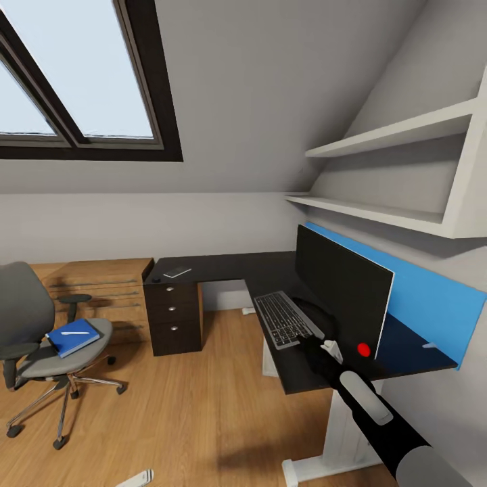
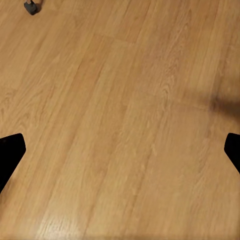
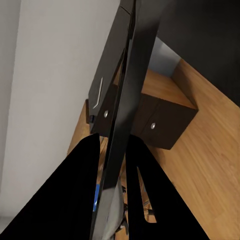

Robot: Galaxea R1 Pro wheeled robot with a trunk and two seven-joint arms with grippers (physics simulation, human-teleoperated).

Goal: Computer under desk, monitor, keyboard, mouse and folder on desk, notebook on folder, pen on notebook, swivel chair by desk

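Between my right jaws [image 3: 116,165] runs the thin edge of the keyboard, both fingers [image 3: 65,195] closed against its near end, beside the monitor on the black tabletop [image 1: 223,265]. Over bare wood floor [image 2: 120,120], my left jaws [image 2: 120,150] hang wide apart, holding nothing.

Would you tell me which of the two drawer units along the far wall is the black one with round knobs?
It is the drawer unit under the desk's left end, black with round knobs; the light wooden chest beside it has bar handles.
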